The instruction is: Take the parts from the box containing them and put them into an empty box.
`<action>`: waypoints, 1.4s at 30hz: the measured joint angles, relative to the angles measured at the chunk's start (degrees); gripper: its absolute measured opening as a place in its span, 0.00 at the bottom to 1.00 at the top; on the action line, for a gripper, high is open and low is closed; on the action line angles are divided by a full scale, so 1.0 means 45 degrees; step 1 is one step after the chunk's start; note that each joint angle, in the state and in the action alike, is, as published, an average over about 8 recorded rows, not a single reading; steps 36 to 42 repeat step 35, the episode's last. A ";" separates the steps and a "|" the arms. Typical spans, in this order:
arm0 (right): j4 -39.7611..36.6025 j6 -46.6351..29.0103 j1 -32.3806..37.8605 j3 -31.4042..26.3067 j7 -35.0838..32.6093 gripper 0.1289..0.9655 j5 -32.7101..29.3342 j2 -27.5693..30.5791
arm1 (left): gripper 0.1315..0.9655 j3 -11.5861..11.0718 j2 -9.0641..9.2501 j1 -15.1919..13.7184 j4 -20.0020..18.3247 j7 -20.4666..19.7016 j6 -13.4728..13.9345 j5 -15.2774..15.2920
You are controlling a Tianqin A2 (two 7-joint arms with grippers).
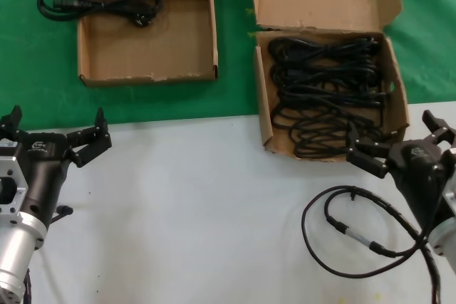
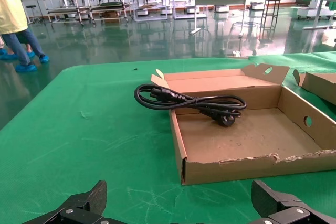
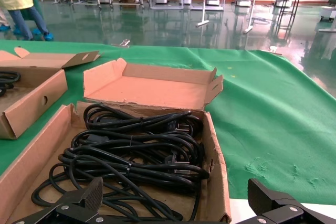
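The box containing them (image 1: 261,112) stands at the back right with its lid folded back on the cloth and holds several black bundled cords (image 1: 324,97). The low-walled box (image 1: 146,74) stands at the back left. One cord (image 1: 100,2) lies across its back left corner, partly hanging outside. My right gripper (image 1: 392,135) is open and empty, just in front of the cord box's near right corner. In the right wrist view my right gripper (image 3: 176,188) faces the cords (image 3: 136,150). My left gripper (image 1: 57,124) is open and empty over the white table, in front of the low box (image 2: 262,163).
A thin looped robot cable (image 1: 356,240) with silver connectors lies on the white table (image 1: 199,204) beside my right arm. Green cloth (image 1: 235,40) covers the back half under both boxes. A gap of cloth separates the boxes.
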 joint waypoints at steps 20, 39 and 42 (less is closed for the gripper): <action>0.0000 0.0000 0.0000 0.0000 0.0000 1.00 0.0000 0.0000 | 1.00 0.0000 0.0000 0.0000 0.0000 0.0000 0.0000 0.0000; 0.0000 0.0000 0.0000 0.0000 0.0000 1.00 0.0000 0.0000 | 1.00 0.0000 0.0000 0.0000 0.0000 0.0000 0.0000 0.0000; 0.0000 0.0000 0.0000 0.0000 0.0000 1.00 0.0000 0.0000 | 1.00 0.0000 0.0000 0.0000 0.0000 0.0000 0.0000 0.0000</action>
